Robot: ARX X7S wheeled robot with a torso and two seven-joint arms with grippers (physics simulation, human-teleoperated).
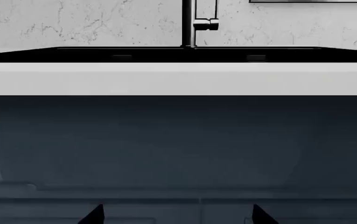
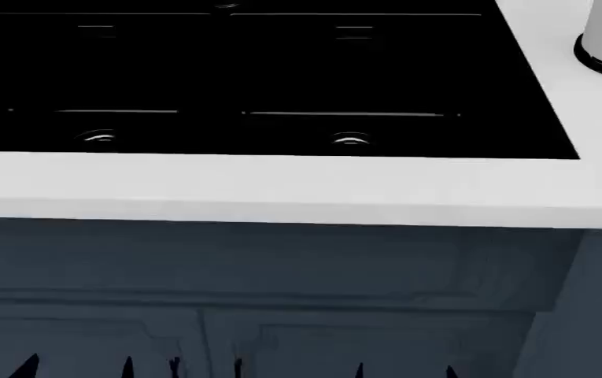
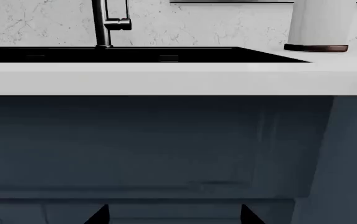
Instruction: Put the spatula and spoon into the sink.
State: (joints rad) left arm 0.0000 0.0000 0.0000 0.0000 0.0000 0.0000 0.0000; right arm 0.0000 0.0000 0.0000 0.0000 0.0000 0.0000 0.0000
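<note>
Your black sink (image 2: 279, 71) fills the upper part of the head frame, set in the white counter (image 2: 279, 185); two round drains (image 2: 351, 140) glint along its near wall; the faucet (image 1: 189, 23) rises at top centre of the left wrist frame. Neither spatula nor spoon shows in any view. Both your grippers hang low before the dark blue cabinet front (image 2: 279, 268); left gripper (image 1: 177, 215) and right gripper (image 3: 174, 215) each show two tips spread wide, holding nothing. A white container (image 3: 320, 23) stands at the counter's upper right.
</note>
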